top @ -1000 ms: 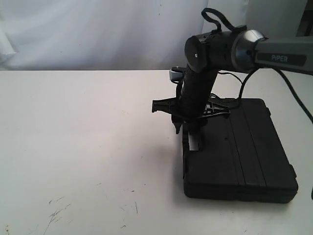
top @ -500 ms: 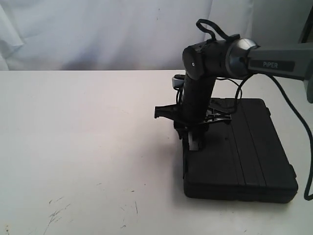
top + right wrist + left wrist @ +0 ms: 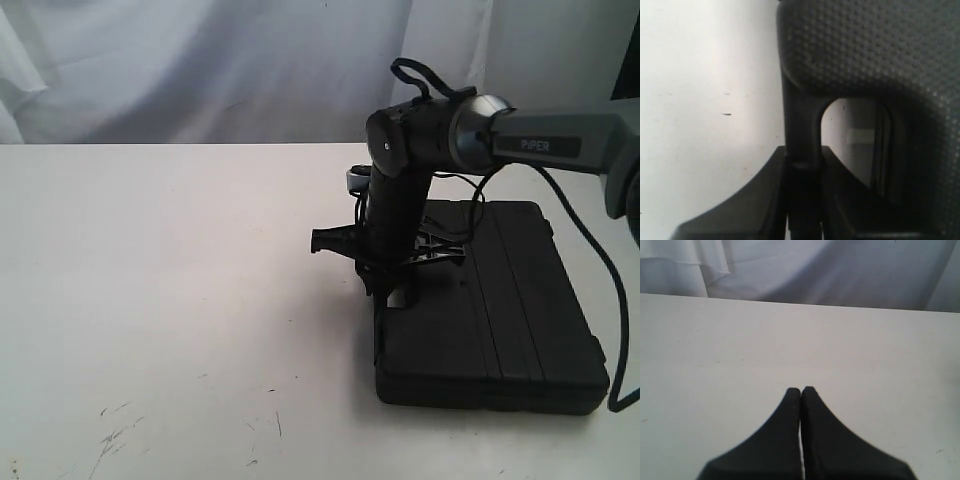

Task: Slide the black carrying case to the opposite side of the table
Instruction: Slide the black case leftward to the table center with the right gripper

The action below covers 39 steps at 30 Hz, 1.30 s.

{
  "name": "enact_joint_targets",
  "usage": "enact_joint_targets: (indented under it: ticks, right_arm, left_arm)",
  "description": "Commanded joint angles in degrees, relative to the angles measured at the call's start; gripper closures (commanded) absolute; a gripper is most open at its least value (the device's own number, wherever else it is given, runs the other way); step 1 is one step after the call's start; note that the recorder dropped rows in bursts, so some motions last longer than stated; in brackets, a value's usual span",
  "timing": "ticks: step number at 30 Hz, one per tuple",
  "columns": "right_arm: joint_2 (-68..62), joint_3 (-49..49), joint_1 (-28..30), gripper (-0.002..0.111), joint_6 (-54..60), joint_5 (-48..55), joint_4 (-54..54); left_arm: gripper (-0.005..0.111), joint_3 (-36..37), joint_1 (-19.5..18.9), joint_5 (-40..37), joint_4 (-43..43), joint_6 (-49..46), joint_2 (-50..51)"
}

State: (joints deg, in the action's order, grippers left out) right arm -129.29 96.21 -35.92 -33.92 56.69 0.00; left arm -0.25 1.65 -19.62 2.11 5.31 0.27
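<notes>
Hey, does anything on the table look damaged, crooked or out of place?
Nothing serious. The black plastic carrying case lies flat and closed, its handle clamped by the right gripper. Only faint dark scuffs mark the white tabletop.

A pale cloth backdrop (image 3: pixel 200 70) hangs behind the white counter (image 3: pixel 150 300), falling in soft folds with a bluish grey cast, deepest toward the middle. The counter's far edge meets the cloth in a straight line, and faint dark scuffs (image 3: pixel 115 435) mark its near left part under even, diffuse light
</notes>
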Motion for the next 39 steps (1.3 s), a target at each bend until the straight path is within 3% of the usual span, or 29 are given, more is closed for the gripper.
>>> enact_joint_targets:
  ticks: [1,12,39]
  right_arm:
    - [0.25,0.3,-0.71,0.108,0.72,0.66,0.0]
    - [0.25,0.6,-4.9,0.108,0.07,-4.01,5.46]
    - [-11.07,25.43,-13.75,0.108,-5.38,2.15,6.47]
  left_arm:
    - [0.107,0.25,0.39,0.56,0.01,0.12,-0.27]
    - [0.107,0.25,0.39,0.56,0.01,0.12,-0.27]
    - [0.107,0.25,0.39,0.56,0.01,0.12,-0.27]
